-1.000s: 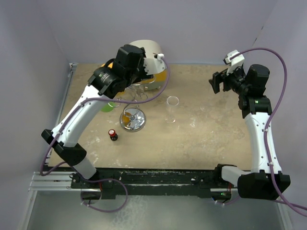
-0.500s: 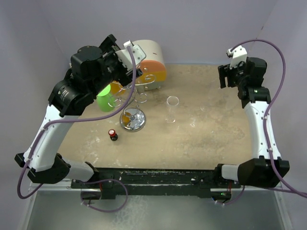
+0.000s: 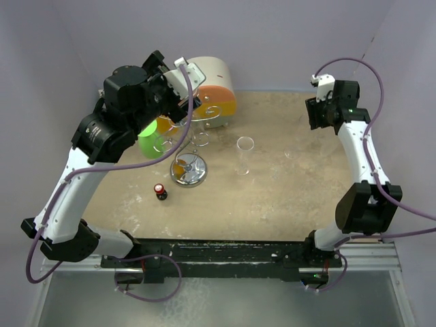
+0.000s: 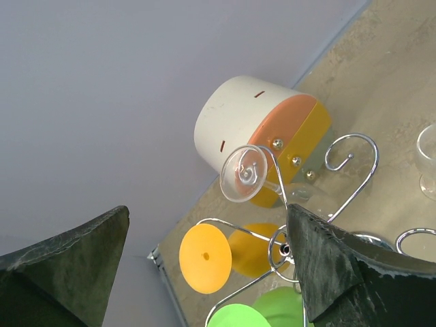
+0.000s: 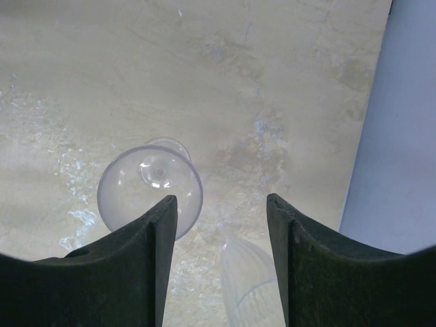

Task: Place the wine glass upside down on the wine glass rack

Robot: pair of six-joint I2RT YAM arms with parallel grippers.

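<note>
left arm: i see it [image 3: 73, 182] reared up high over the back left of the worktop [image 3: 286, 197], elbow out to the left, wrist turned toward the rack.
left pincer: [image 4: 208, 211] its 2 fingers are wide apart with nothing between them; it hangs above the wine glass rack [image 3: 189, 170], clear of the wire.
wine glass: [image 4: 244, 174] clear, upside down on the rack, foot uppermost and stem caught in 1 scroll arm, in front of the white-and-orange drum [image 4: 235, 116]. in my left wrist view it shows between the 2 fingers, touching neither.
other rack arms: 1 orange glass [image 4: 204, 257] and 1 green glass [image 4: 238, 317] hang foot-up.
right arm: [image 3: 368, 163] stretched up the right side to the back right corner, wrist pointing down at the worktop.
right pincer: [image 5: 219, 201] fingers apart, empty, well apart from the rack and the wine glass.
below right pincer: 1 stemmed clear glass [image 5: 150, 194] stands upright, with 1 ribbed clear glass [image 5: 248, 283] just beside it; neither is touched.
near rack base: 1 small red-capped bottle [image 3: 161, 191].
</note>
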